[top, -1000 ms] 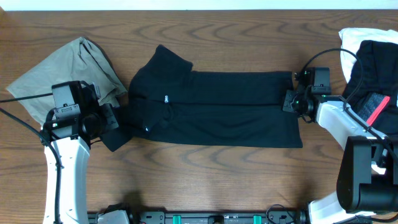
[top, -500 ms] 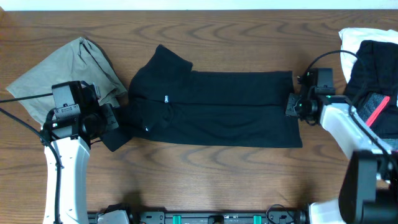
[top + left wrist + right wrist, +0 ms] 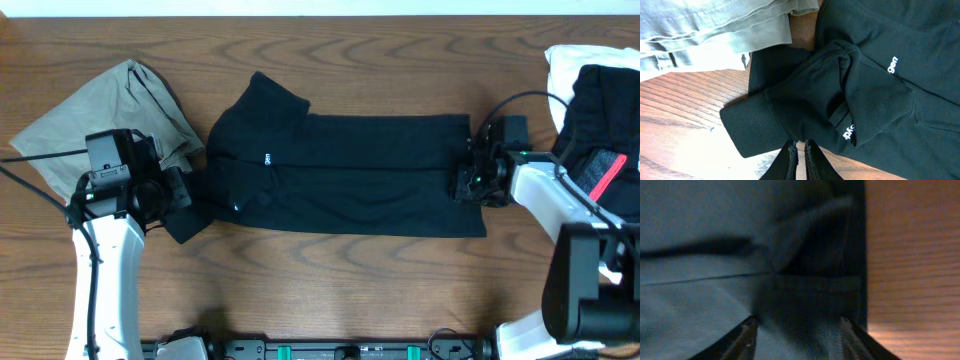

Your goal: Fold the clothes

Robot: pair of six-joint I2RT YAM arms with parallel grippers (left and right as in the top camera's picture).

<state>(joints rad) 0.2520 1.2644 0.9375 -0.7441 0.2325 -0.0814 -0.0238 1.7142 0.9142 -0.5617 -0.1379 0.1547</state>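
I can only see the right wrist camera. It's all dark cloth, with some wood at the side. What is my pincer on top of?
Observer: It's a black shirt with a collar, lying flat on the table. Your right pincer is open over its bottom end.
Child: What is the other arm doing?
Observer: The left pincer is shut in the air, well above the edge of a sleeve, at the collar end.
Child: Are there more clothes?
Observer: Yes. An olive-grey garment lies beside the collar end, and behind your arm a black garment with a red band sits on a white garment.
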